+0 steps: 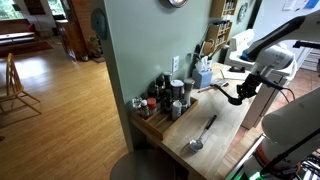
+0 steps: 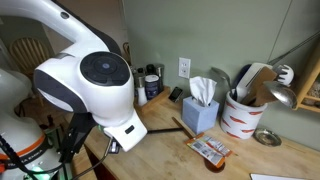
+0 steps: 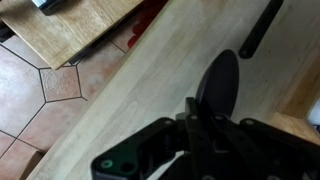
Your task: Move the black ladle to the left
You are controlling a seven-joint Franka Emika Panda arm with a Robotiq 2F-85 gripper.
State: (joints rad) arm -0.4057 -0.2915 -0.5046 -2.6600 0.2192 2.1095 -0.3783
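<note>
The black ladle (image 1: pixel 218 87) is held above the wooden counter (image 1: pixel 225 125), its slim handle sticking out sideways from my gripper (image 1: pixel 240 93). In the wrist view its black oval end (image 3: pixel 222 78) pokes out just beyond my closed fingers (image 3: pixel 198 118), over the counter top. In an exterior view a thin dark stick (image 2: pixel 181 126) shows by the tissue box, likely the handle. My arm hides the gripper there.
A shiny silver ladle (image 1: pixel 200 135) lies on the counter near its front edge. A wooden tray with bottles and jars (image 1: pixel 160 105) stands by the wall. A blue tissue box (image 2: pixel 200 112), a utensil crock (image 2: pixel 240 120) and a packet (image 2: pixel 210 150) stand nearby. A dark bar (image 3: pixel 260 28) lies ahead.
</note>
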